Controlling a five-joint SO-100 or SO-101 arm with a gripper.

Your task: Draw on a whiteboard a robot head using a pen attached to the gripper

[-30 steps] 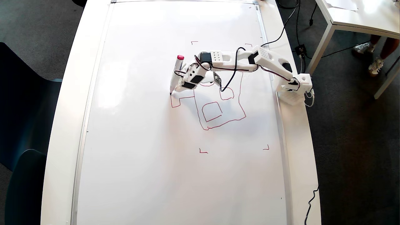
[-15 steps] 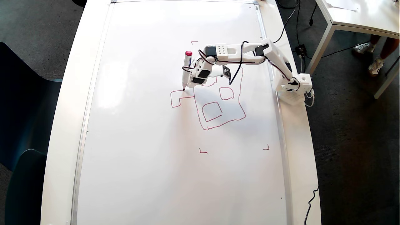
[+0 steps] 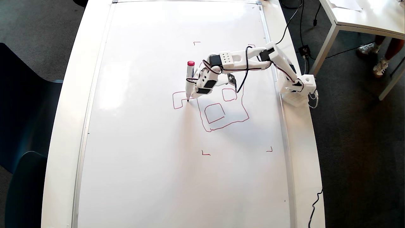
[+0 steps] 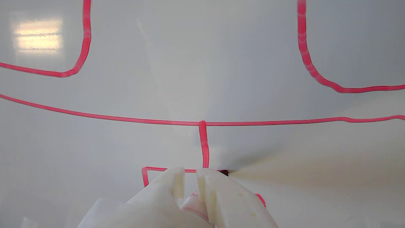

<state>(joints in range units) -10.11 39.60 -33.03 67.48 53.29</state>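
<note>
Gripper (image 3: 195, 91) carries the attached pen (image 3: 189, 81), tip touching the whiteboard (image 3: 142, 158) at the robot head (image 3: 221, 109), frame centre.

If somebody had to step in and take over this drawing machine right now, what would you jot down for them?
End effector: shut, pen attached, tip down on the whiteboard.
Robot head: outline drawn, with inner squares; stalk runs to a small square at overhead left.
Pen tip sits where that small square meets the stalk, so the square looks nearly closed.
Left: finish closing it, then lift the pen off.
</note>
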